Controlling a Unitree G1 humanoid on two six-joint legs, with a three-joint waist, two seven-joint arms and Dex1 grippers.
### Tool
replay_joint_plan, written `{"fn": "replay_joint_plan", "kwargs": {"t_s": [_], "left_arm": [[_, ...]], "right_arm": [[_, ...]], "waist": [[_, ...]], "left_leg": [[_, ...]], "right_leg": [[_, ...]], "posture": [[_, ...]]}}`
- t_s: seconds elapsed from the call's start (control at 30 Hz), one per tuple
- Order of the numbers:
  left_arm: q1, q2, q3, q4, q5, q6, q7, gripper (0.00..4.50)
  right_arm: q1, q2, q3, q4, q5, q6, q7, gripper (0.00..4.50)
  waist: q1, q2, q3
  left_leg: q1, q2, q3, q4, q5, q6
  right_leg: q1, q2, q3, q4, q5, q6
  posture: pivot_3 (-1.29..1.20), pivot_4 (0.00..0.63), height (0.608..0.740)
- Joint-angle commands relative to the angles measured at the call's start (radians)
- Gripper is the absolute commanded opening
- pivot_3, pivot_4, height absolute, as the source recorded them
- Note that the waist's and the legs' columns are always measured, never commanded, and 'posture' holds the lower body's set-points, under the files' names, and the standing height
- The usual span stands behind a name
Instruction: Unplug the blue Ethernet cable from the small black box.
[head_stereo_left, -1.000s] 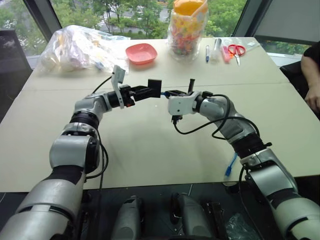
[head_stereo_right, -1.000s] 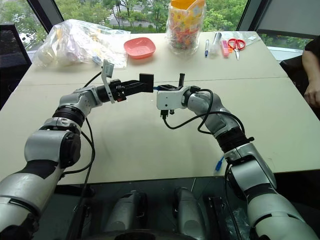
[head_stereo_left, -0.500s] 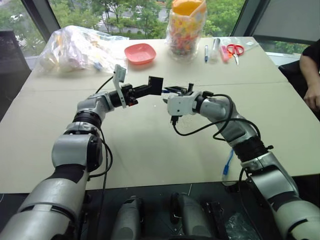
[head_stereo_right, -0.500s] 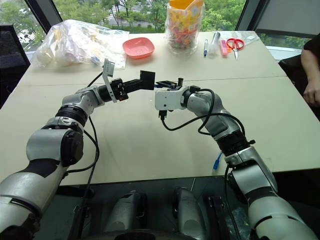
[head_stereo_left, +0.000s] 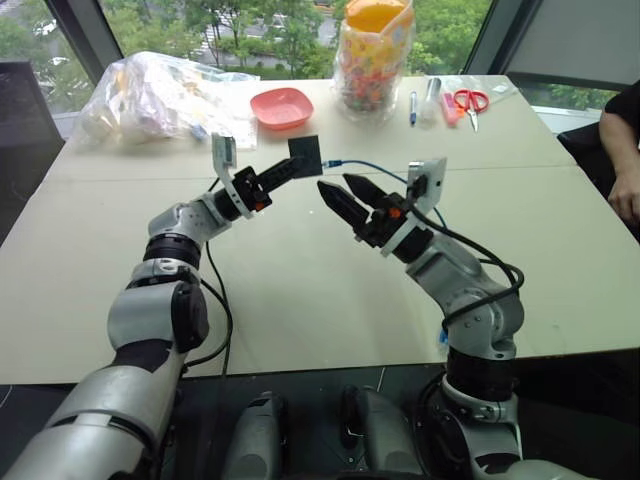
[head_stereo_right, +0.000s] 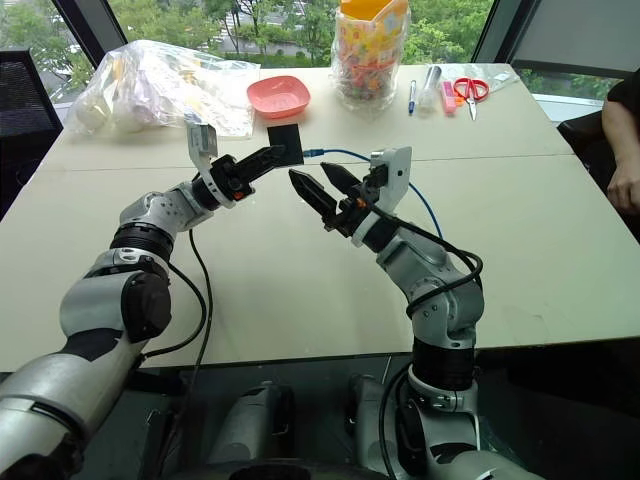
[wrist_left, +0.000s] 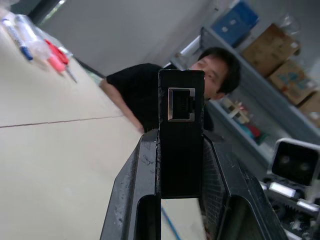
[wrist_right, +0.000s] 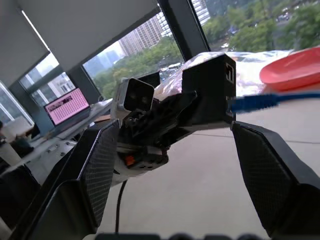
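we see the left gripper (head_stereo_left: 288, 170) clamped on the small black box (head_stereo_left: 306, 152), holding it up in the air above the table (head_stereo_left: 300, 300), well clear of the surface. in the left wrist view the box stands upright between the two black fingers, and one socket on the face turned to that camera is empty.

the right gripper (head_stereo_left: 335, 183) hangs just beside the box with its fingers spread apart and nothing between them.

the blue ethernet cable (head_stereo_left: 375, 168) runs in a loose arc from the box's edge, behind the right gripper, and on toward the near table edge. in the right wrist view its blue end (wrist_right: 260, 101) comes right up against the side of the box, below another socket. we cannot tell whether the plug is seated there or only touching.

our judgement: the box is lifted and secured, which is the set-up half of the job. the pull itself does not look finished, since the cable end sits at the box and the free gripper has no hold on it. what seems left is to take the plug end with the right gripper and draw it straight out while the left holds firm.
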Motion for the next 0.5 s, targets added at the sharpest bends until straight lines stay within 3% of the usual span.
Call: {"fn": "replay_joint_plan", "kwargs": {"t_s": [0.03, 0.23, 0.5], "left_arm": [[0.037, -0.024, 0.031, -0.183, -0.106, 0.125, 0.022, 0.49], [0.153, -0.071, -0.017, -0.437, -0.171, 0.228, 0.068, 0.49], [0.189, -0.080, -0.011, -0.505, -0.239, 0.253, 0.142, 0.49]], "right_arm": [[-0.003, 0.035, -0.033, -0.021, 0.112, 0.021, -0.068, 3.67], [-0.022, 0.060, -0.040, 0.040, 0.127, -0.065, -0.129, 3.67], [-0.045, 0.064, -0.027, 0.060, 0.167, -0.135, -0.136, 3.67]], "waist": [[0.000, 0.000, 0.000], [0.000, 0.000, 0.000], [0.000, 0.000, 0.000]], "left_leg": [[0.000, 0.000, 0.000, 0.000, 0.000, 0.000], [0.000, -0.001, 0.000, 0.000, 0.000, 0.000], [0.000, -0.002, 0.000, 0.000, 0.000, 0.000]], "right_leg": [[0.000, 0.000, 0.000, 0.000, 0.000, 0.000], [0.000, 0.000, 0.000, -0.001, 0.000, 0.000], [0.000, 0.001, 0.000, -0.001, -0.001, 0.002]], "posture": [[0.00, 0.150, 0.740], [0.00, 0.150, 0.740], [0.00, 0.150, 0.740]]}}
